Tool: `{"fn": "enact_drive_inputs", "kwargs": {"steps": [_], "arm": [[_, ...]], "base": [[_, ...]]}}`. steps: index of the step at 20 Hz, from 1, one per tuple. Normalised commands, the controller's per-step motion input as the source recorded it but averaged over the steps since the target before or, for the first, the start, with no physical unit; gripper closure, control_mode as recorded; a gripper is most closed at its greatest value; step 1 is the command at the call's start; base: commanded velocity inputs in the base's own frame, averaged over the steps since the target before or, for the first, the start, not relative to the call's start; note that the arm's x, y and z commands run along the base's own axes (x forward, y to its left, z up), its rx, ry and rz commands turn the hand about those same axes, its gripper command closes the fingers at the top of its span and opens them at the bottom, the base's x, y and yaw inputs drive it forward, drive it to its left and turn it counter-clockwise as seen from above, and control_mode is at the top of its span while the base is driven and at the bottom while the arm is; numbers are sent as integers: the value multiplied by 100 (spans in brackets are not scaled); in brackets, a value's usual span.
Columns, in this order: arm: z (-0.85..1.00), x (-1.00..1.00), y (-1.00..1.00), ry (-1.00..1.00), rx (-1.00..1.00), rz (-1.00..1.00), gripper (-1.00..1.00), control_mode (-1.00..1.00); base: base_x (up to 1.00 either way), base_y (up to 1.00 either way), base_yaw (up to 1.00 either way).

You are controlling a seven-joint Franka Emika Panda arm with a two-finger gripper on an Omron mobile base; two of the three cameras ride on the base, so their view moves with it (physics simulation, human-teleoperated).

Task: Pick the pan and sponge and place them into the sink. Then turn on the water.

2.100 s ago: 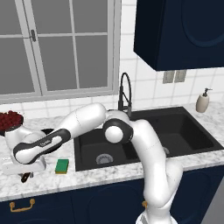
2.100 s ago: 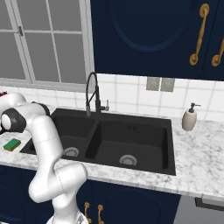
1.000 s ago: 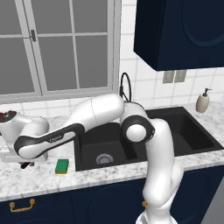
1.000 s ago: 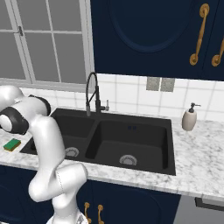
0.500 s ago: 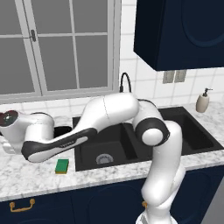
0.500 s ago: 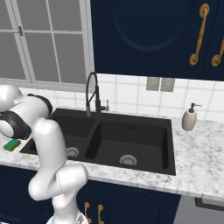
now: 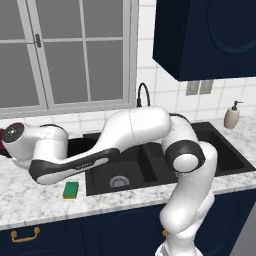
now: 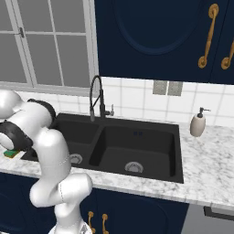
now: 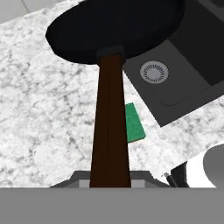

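Claw (image 9: pixel 110 181) clenched on the pan's reddish-brown handle at the near edge of the hand view; pan (image 9: pixel 116 28) running out from it toward 12 o'clock, its black round held above the marble bench (image 9: pixel 39 118) and overlapping the rim of the sink (image 9: pixel 183 83); sponge (image 9: pixel 134 123) flat on the bench just at 3 o'clock of the handle; grey drain (image 9: pixel 154 71) further out at 1 o'clock.
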Motion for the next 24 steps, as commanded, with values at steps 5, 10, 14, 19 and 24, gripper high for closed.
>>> {"fn": "enact_drive_inputs", "kwargs": {"steps": [5,10,14,19,24], "arm": [[1,5,-63,8,7,-23,100,-100],[0,8,-69,2,5,-17,100,-100],[0,14,-48,6,10,0,100,-100],[-8,16,-62,0,7,0,100,-100],[-22,9,-63,1,5,0,100,-100]], "base": [[0,0,0],[0,0,0],[0,0,0],[0,0,0],[0,0,0]]}}
